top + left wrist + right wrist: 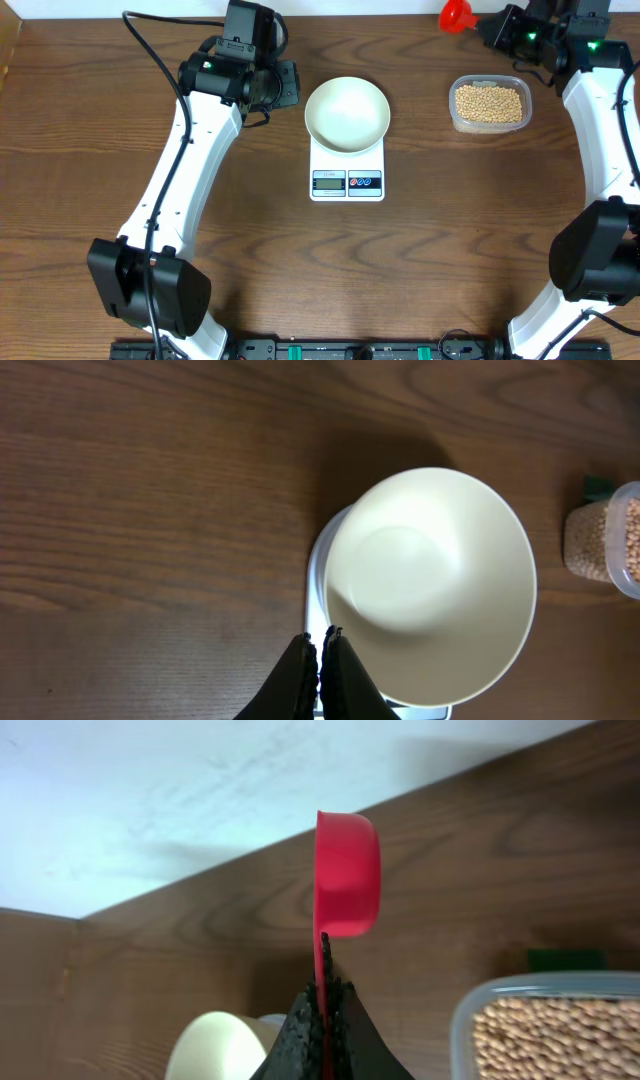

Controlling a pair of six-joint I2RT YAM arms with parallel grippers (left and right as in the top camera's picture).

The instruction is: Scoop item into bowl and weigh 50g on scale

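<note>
Showing the right fingers gripping the thin handle of the red scoop, cup turned edge-on, long axis running straight out from the fingertips, contents not visible. Lying below and to the right of the cup in the right wrist view, the clear tub holding the beans. Sitting, in the overhead view, on the counter nearer the robot than the scoop, which is hanging by the far edge. Resting on the scale at mid-counter, the white bowl, empty. Hanging just beside the bowl's rim, the left fingers, pressed together on nothing. Judging the right arm far the nearer to the tub, and the coming move as drawing the scoop back toward the robot and tipping the cup mouth down into the beans.
</note>
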